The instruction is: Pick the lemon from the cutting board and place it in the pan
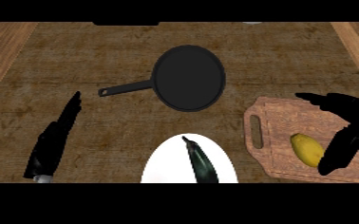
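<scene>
The lemon [307, 149] lies on the wooden cutting board [280, 118] at about four o'clock on the bench [84, 52], near the board's middle. The right hand [341, 133] hangs over that board, released, its thumb and fingers spread either side of the fruit but not closed on it; one dark finger sits just at the lemon's right edge. The left hand [52, 140] rests at eight o'clock, fingers straight, holding nothing.

The black frying pan [189, 78] sits near the centre, toward twelve o'clock, handle pointing to nine. A white plate [165, 166] with a dark eggplant [200, 163] on it lies at six o'clock.

To do this step well, I judge the right hand should settle lower, centre over the lemon's short axis, and curl round it before lifting. The carry toward eleven o'clock should keep away from the plate and end over the pan's middle.
</scene>
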